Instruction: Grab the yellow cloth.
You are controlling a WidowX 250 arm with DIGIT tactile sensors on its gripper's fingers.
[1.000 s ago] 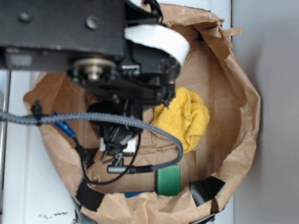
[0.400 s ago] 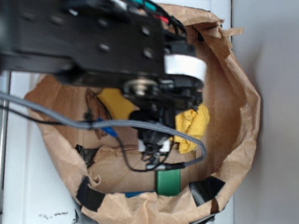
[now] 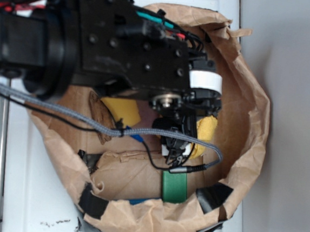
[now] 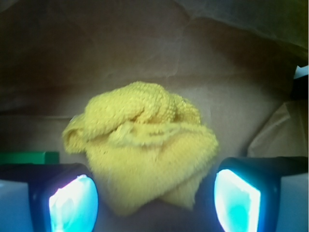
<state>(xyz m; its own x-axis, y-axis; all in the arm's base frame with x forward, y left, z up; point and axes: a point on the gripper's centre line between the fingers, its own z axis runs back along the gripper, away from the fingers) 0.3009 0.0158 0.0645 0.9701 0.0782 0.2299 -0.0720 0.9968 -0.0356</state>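
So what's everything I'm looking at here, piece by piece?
yellow cloth: one, bright yellow, bunched on the bag's floor between the hand's fingers
sponge: one, pale yellow, left of the cloth, partly hidden by the arm
green block: one, green, by the bag's near wall
paper bag: one, brown, rolled down around it all
black tape: several strips, on the bag's rim
arm: one, black
hand: one, open, a finger on each side of the cloth

The yellow cloth (image 4: 145,145) is a bright yellow, fluffy terry wad, bunched into soft folds with a rounded knot on top. It lies on brown paper between the two fingers (image 4: 72,198), its lower edge reaching down into the gap between them.
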